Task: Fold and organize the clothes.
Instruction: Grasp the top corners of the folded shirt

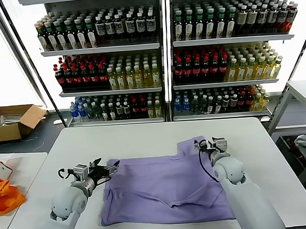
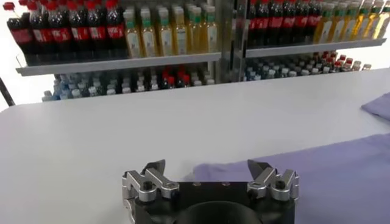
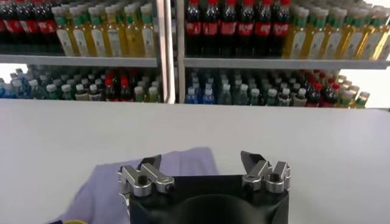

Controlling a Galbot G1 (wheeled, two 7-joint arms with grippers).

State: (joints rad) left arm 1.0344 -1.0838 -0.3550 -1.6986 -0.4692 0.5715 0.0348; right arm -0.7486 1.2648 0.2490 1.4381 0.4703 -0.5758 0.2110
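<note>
T-shirt (image 1: 165,189): lavender, plain side up, spread partly folded on the white tabletop (image 1: 144,138), near middle | my left claw (image 1: 105,170): wide, holding nothing, at the shirt's left edge | my right claw (image 1: 208,145): wide, holding nothing, over the far right corner

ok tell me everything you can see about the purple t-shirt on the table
The lavender T-shirt lies spread flat on the white table, plain side up, in soft cotton-like fabric with a few creases. Part of it is folded over, leaving a diagonal edge across the middle, and one flap sticks out toward the shelves at the far right. Its near hem reaches close to the table's front edge. The left hand sits open at its left edge, and the right hand is open over the far right flap; neither visibly grips it.
</note>
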